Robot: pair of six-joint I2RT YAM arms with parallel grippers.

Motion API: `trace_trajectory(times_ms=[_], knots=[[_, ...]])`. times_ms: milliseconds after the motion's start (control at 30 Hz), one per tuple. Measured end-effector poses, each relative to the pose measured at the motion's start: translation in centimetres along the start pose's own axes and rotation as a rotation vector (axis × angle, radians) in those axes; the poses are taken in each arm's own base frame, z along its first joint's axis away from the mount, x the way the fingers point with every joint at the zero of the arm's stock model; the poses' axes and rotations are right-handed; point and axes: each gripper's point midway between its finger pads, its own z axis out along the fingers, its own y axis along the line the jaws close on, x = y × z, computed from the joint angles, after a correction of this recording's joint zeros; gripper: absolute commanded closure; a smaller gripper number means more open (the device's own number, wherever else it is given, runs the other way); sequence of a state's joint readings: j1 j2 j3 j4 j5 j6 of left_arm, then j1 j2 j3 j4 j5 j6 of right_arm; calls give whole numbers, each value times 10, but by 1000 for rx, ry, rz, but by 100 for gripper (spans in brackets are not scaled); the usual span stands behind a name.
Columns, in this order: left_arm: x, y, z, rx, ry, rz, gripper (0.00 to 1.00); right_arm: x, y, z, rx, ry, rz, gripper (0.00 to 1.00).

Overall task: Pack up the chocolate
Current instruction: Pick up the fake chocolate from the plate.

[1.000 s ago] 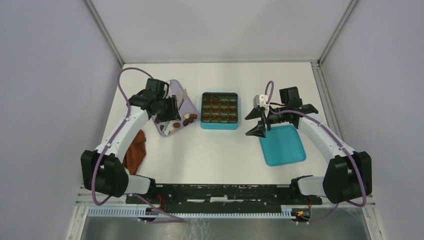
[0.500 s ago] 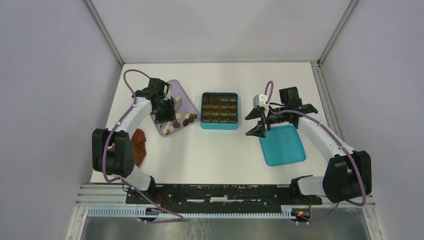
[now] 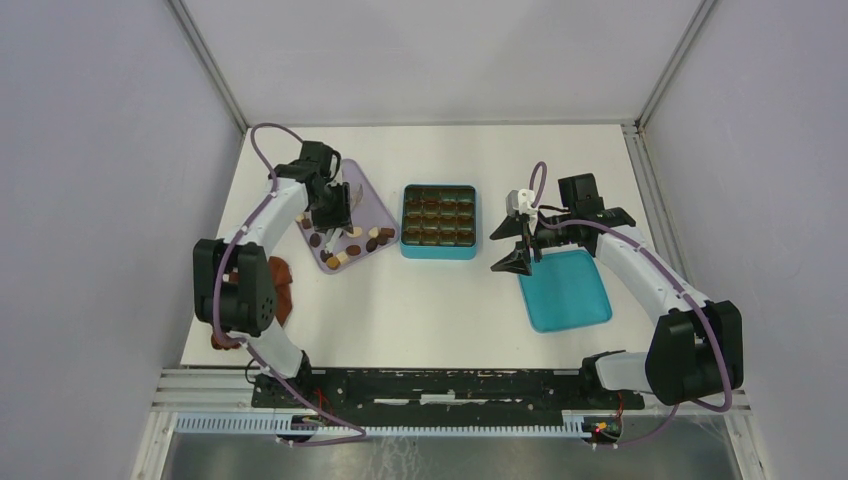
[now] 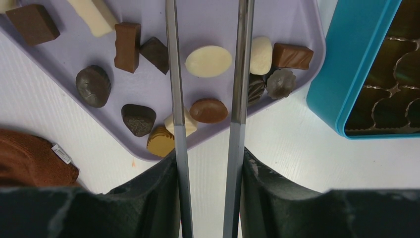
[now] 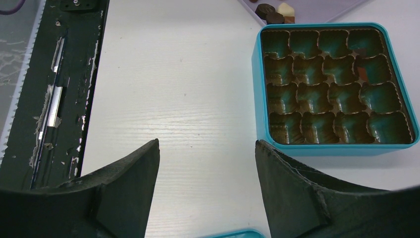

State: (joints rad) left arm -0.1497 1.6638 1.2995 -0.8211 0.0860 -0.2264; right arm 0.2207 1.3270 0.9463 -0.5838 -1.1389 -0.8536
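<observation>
The left hand hangs over the lilac tray near the counter's far left corner, its fingers a narrow gap apart and gripping nothing; the chocolates lie scattered on that tray, dark, tan and cream; a cream oval piece and a round brown piece sit in the gap between the fingers; a reddish-brown cloth lies by the left edge; the teal box with its grid of cells stands just beside the tray, mid-counter; the right hand is spread wide and empty, above bare counter between the box and a teal lid toward the right edge.
</observation>
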Motion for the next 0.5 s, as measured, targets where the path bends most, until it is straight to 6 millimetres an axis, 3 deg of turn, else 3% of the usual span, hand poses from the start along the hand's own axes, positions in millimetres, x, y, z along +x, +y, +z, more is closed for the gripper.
trace_trajectory(times_ms=[500], knots=[[-8, -1, 9, -6, 27, -2, 53, 0, 0, 0, -1, 0, 1, 23]])
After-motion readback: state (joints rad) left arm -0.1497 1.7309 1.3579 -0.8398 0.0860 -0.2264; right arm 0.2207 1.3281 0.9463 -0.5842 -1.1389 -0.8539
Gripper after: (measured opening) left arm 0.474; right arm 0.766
